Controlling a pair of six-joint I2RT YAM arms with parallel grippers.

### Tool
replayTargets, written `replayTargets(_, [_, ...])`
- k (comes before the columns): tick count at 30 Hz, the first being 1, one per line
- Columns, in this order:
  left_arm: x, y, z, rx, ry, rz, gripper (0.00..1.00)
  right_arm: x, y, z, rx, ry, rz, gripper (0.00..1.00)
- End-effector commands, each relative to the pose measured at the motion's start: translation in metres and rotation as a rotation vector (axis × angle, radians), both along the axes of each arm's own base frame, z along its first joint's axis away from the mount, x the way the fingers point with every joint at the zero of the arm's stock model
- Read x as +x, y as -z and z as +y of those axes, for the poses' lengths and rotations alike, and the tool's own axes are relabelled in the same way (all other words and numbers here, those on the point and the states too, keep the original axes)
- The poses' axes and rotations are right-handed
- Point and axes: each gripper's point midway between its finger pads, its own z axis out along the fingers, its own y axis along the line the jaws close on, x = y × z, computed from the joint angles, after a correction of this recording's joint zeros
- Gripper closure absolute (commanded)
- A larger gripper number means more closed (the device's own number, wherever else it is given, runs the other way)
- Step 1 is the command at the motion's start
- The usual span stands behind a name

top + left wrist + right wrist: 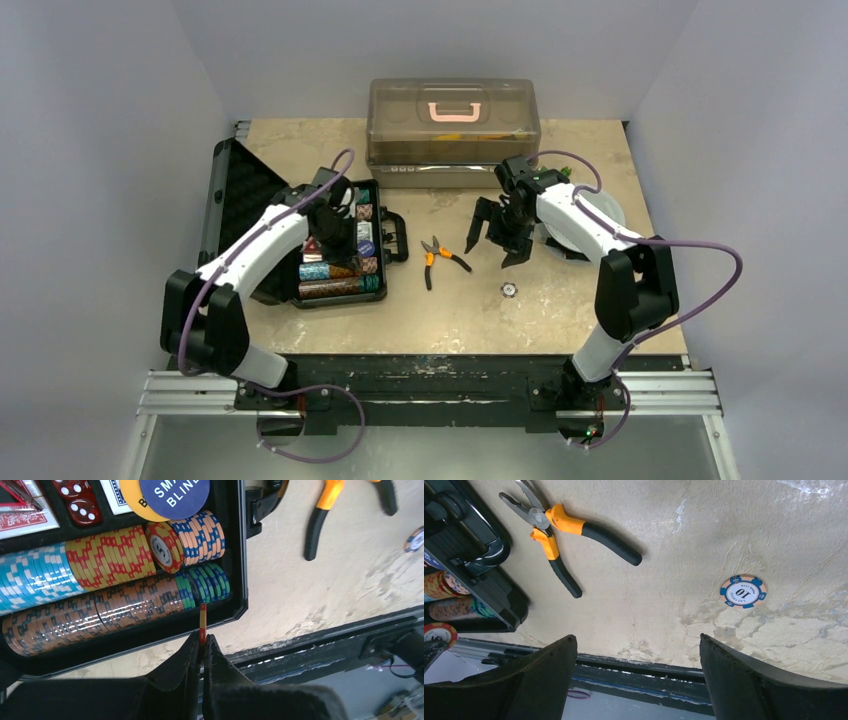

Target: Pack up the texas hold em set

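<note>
In the black case (240, 540): chip rows (115, 555) packed tight, red dice (77, 502), cards (112, 495) and a blue blind button (175, 495). It's open at the left of the desk (664, 555).
Left hand (202, 642): pinched on a red-and-yellow chip (202, 620), edge-on, right over the case's near rim by the green chips.
Right hand (638, 640): spread wide, holding nothing that I can see, above bare desk.
Loose chip (743, 591): blue "10", flat on the desk, well apart from the case.
Pliers (559, 530): orange handles, lying beside the case handle.
</note>
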Motion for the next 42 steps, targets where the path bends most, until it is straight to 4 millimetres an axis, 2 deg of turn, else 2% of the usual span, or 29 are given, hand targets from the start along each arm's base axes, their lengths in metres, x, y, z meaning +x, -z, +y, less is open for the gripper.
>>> replayTargets(1, [0.011, 0.001, 0.003, 0.068, 0.049, 0.04, 1.0, 0.003, -0.004, 0.0, -0.002, -0.052, -0.024, 0.11])
replayTargets(5, [0.021, 0.008, 0.011, 0.146, 0.005, 0.081, 1.0, 0.005, -0.007, -0.002, -0.008, -0.057, -0.033, 0.11])
replayTargets(13, [0.03, 0.023, 0.012, 0.182, -0.016, 0.122, 1.0, 0.0, -0.004, -0.007, -0.015, -0.057, -0.025, 0.11])
replayTargets(29, [0.042, 0.07, 0.02, 0.275, -0.027, 0.186, 1.0, -0.001, 0.0, -0.009, -0.018, -0.051, -0.02, 0.12])
replayTargets(32, [0.042, 0.068, 0.023, 0.284, -0.038, 0.167, 1.0, -0.002, 0.0, -0.011, -0.024, -0.051, -0.023, 0.12])
replayTargets(38, [0.051, 0.053, 0.029, 0.304, -0.041, 0.085, 0.99, -0.005, 0.004, -0.014, -0.036, -0.057, -0.022, 0.12])
replayTargets(42, [0.058, 0.045, 0.029, 0.31, -0.031, 0.062, 0.87, -0.006, 0.007, -0.013, -0.033, -0.061, -0.018, 0.12])
